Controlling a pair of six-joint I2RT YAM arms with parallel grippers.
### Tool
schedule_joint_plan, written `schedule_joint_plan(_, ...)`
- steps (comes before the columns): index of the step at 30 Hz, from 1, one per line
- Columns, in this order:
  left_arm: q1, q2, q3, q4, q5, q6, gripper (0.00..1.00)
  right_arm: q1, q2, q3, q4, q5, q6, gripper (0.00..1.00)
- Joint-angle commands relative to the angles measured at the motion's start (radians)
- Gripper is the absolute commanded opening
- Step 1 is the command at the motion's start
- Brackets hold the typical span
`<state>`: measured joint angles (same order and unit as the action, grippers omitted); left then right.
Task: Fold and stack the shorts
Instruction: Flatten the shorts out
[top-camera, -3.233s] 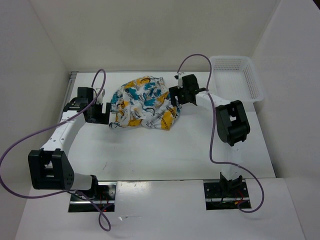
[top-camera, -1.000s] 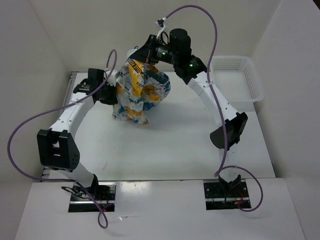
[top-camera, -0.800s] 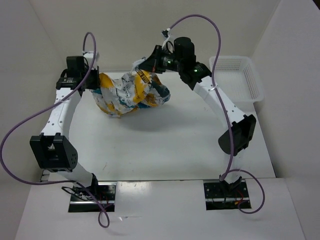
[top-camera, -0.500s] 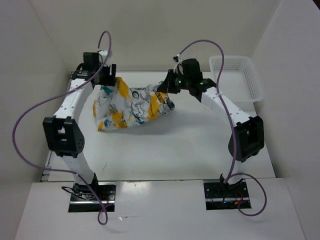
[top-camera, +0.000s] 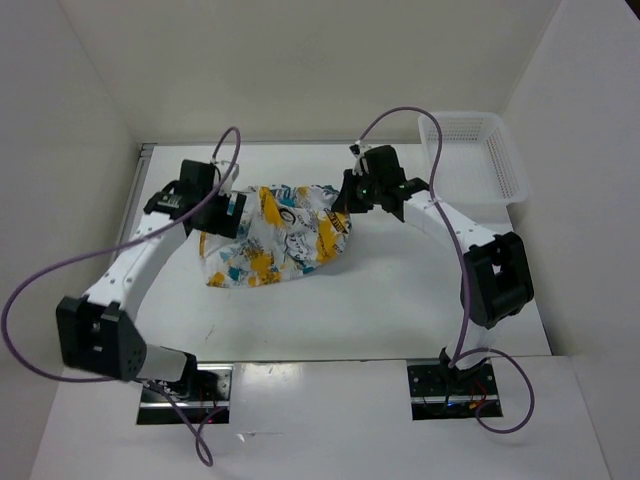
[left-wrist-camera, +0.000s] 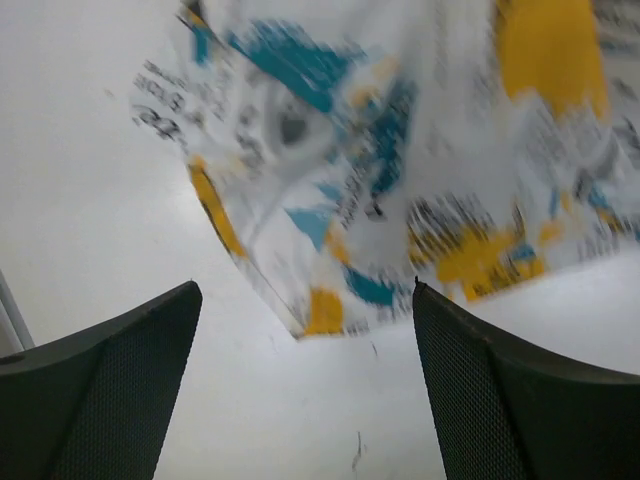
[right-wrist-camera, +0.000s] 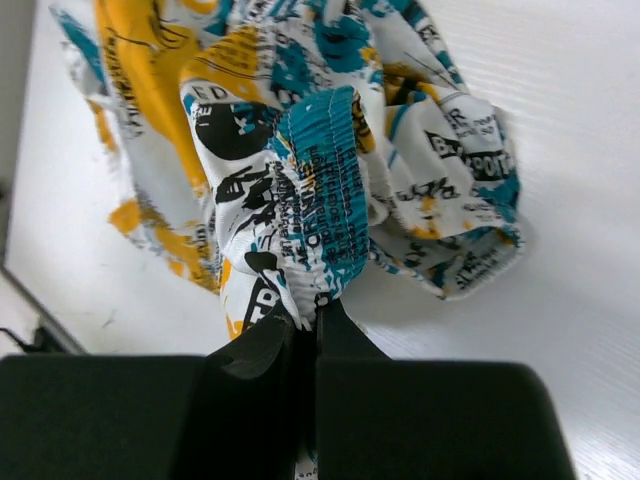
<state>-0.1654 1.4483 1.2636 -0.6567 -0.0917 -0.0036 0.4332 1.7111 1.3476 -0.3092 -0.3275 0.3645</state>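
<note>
On white table — soft, rumpled shorts

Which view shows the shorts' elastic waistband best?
Right wrist: the teal gathered waistband is sharp and close, pinched by the right end effector. Top external shows the whole shorts small; left wrist shows only blurred fabric.

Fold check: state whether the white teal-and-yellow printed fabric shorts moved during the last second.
Yes. The shorts dropped lower in the top view, farther from the white perforated plastic basket.
</note>
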Motion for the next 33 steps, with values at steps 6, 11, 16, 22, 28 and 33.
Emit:
schedule_joint_plan(6,-0.095,-0.076,-0.246,-0.034,-0.014,0.004,0.93,-0.005,0.004,-0.053,0.059,0.113,-0.102,0.00)
schedule_joint_plan(11,-0.095,0.075,-0.260,0.103,-0.069,0.004,0.92,-0.005,0.004,-0.073,0.068,0.113,-0.145,0.00)
schedule_joint_plan(16,-0.057,0.201,-0.161,0.115,0.018,0.004,0.82,-0.005,-0.016,-0.105,0.078,0.113,-0.154,0.00)
schedule_joint_plan(22,0.012,0.265,-0.095,0.095,0.179,0.004,0.64,-0.005,-0.037,-0.128,0.087,0.088,-0.177,0.00)
schedule_joint_plan(28,0.136,0.267,-0.072,0.034,0.417,0.004,0.59,-0.024,-0.047,-0.137,0.087,0.088,-0.208,0.00)
schedule_joint_plan(33,0.145,0.331,-0.072,0.034,0.399,0.004,0.59,-0.024,-0.047,-0.137,0.087,0.068,-0.208,0.00)
